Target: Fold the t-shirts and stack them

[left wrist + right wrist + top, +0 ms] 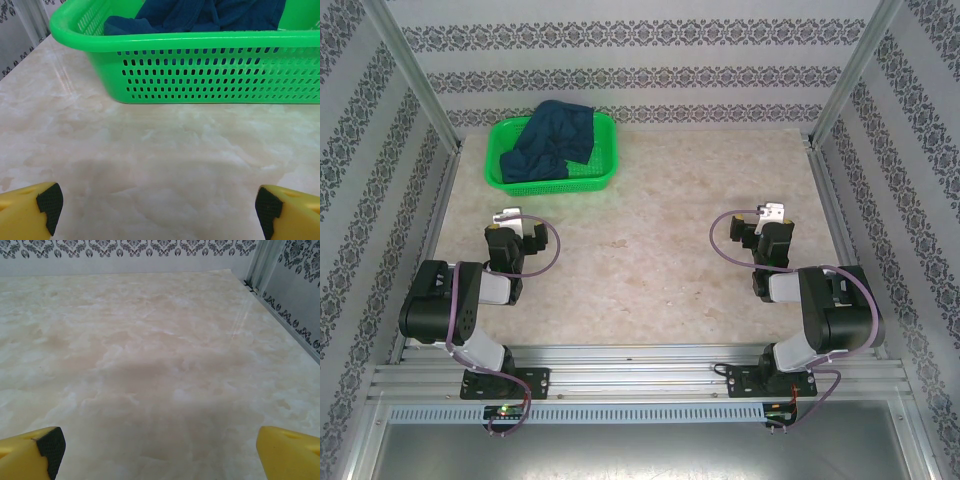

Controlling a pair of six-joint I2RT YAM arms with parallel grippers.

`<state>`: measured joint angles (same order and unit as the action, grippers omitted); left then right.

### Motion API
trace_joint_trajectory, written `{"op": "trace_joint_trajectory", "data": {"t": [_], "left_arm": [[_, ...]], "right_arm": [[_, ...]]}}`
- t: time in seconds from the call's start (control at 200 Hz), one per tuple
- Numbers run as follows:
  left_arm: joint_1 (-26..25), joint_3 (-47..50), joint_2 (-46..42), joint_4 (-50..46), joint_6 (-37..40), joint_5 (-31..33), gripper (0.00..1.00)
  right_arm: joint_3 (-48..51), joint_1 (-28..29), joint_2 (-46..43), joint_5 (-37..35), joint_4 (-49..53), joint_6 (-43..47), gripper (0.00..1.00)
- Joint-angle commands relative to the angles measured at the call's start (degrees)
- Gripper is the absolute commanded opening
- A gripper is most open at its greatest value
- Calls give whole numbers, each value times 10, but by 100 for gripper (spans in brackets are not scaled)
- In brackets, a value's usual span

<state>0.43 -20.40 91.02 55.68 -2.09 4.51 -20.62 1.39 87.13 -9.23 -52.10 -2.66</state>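
Observation:
A crumpled dark navy t-shirt (552, 140) lies heaped in the green mesh basket (605, 175) at the back left of the table. In the left wrist view the t-shirt (200, 15) bulges above the basket's perforated front wall (220, 75). My left gripper (510, 215) hovers low over bare table a short way in front of the basket, open, its yellow fingers (30, 210) spread wide around nothing. On the right side my right gripper (770, 212) is also open, with only marble tabletop between its fingers (285, 450).
The beige marble table (660, 250) is boxed in by patterned walls and aluminium posts (840, 90). A metal rail runs along the right edge (280, 315). Both arm bases sit on the near rail (640, 370).

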Motion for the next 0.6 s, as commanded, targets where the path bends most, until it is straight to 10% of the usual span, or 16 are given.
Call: {"op": "trace_joint_trajectory", "data": {"t": [0.0,0.465,0.595], "left_arm": [[-2,-10,-3,-7,6,-10,100],[-3,-9,-18,-11,9,-12,100],[-6,-116,-139,-332,-44,41,100]], "right_arm": [[-4,5,-7,-9,-9,-7,98],[-5,9,-23,-18,-9,-3,98],[-152,38,-157,-86,433,-65,98]]}}
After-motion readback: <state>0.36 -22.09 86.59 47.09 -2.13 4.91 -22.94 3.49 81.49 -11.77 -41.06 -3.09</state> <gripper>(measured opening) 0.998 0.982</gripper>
